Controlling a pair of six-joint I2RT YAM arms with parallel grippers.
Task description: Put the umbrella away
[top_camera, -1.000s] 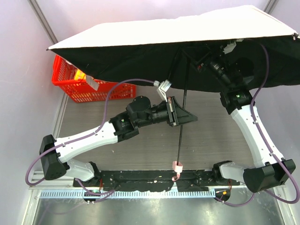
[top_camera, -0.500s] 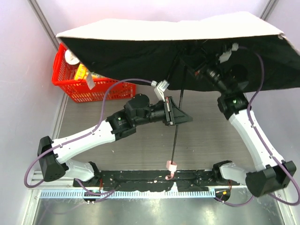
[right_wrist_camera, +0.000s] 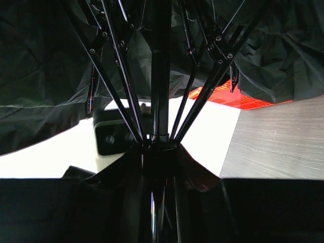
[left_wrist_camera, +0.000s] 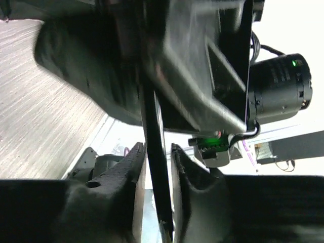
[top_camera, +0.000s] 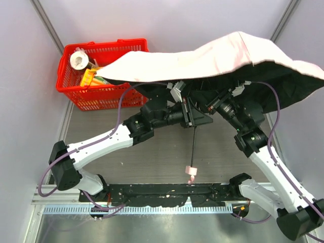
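The umbrella (top_camera: 223, 50), stretched taut a moment ago, now sags half-collapsed above the table (top_camera: 152, 152) near the red basket (top_camera: 81, 93), its runner (right_wrist_camera: 159, 144) clamped in the right claw (right_wrist_camera: 159, 157) and its shaft (top_camera: 194, 147) between the left claw's slightly open fingers: folding is underway.

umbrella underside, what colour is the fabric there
Black; the underside of the umbrella shows best in the right wrist view.

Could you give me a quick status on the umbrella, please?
Left gripper straddling the shaft, grip unclear. Right gripper shut on the umbrella at its runner. Canopy partly collapsed, edge over the red basket.
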